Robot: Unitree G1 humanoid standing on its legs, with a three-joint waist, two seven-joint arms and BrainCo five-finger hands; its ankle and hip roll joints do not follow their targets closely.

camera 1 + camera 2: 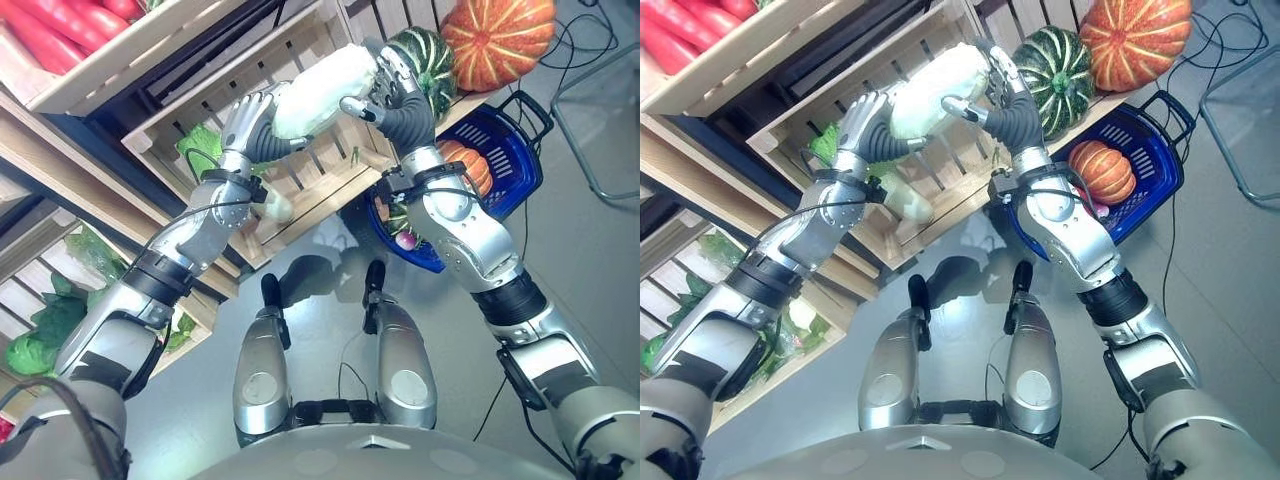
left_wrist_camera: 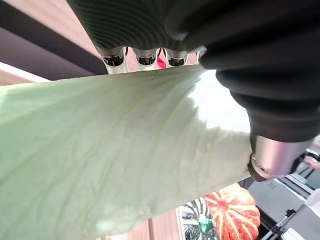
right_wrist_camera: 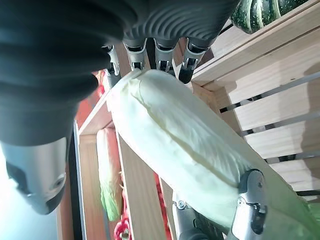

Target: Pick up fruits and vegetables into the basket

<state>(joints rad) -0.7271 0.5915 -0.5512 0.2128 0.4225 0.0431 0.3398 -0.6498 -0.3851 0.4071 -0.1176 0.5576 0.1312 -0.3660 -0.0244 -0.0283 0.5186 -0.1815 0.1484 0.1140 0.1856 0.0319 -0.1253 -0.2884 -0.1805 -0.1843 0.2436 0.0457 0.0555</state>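
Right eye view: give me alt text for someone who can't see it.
The left hand holds a pale green napa cabbage, the right hand open at its end, in front of a slatted wooden crate. To the robot's right, a blue basket on the floor holds an orange pumpkin.

Two orange pumpkins: one (image 1: 497, 36) on the crate shelf, one (image 1: 1102, 171) in the blue basket (image 1: 1155, 160). One striped green squash (image 1: 1058, 76) (beside the shelf pumpkin). One pale cabbage (image 1: 935, 92) aloft.
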